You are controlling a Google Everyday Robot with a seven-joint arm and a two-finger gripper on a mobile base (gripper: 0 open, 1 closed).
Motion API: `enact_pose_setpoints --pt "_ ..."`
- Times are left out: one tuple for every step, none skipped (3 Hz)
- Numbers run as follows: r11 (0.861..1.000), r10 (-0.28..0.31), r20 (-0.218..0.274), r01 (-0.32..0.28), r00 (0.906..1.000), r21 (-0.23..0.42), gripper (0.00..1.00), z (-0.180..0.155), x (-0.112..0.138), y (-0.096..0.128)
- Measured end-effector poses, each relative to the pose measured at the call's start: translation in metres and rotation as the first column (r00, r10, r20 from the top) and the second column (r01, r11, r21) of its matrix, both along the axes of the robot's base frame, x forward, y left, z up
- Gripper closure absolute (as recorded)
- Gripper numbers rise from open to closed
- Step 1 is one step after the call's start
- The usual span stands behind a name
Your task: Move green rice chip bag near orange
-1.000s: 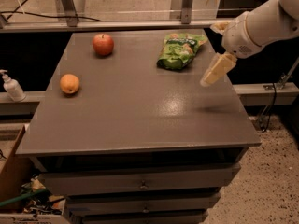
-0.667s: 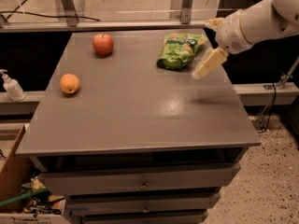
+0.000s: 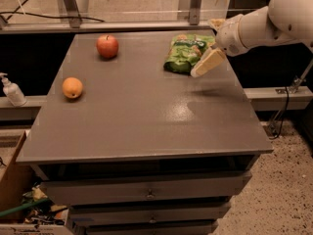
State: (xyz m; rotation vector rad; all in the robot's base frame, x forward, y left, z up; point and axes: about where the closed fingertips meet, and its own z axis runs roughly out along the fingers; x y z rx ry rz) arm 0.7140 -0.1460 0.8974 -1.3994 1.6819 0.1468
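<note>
The green rice chip bag (image 3: pixel 186 53) lies on the grey table (image 3: pixel 142 116) at the far right. The orange (image 3: pixel 72 87) sits near the table's left edge. My gripper (image 3: pixel 208 61) hangs above the table just right of the bag, with its pale fingers pointing down and left at the bag's right edge. The white arm reaches in from the upper right.
A red apple (image 3: pixel 107 46) sits at the back of the table, left of the bag. A soap bottle (image 3: pixel 11 89) stands on a ledge left of the table. A cardboard box (image 3: pixel 12 180) is on the floor at lower left. Drawers are under the tabletop.
My gripper has moved left and toward the back, closing in on the bag's right edge. The bag, the orange and the apple have not moved.
</note>
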Motion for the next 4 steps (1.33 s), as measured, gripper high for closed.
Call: enact_pose_setpoints --pt "0.998 -0.061 0.011 0.061 0.9981 -0.004 0.00 -0.014 0.020 0.000" --pt "0.994 -0.112 0.010 0.112 0.9936 -0.009 0.00 -0.025 0.037 -0.002" --pt "0.988 -0.153 0.000 0.153 0.9883 -0.002 0.00 -0.033 0.052 -0.003" --pt "0.985 -0.173 -0.022 0.173 0.9846 0.002 0.18 -0.041 0.058 -0.002"
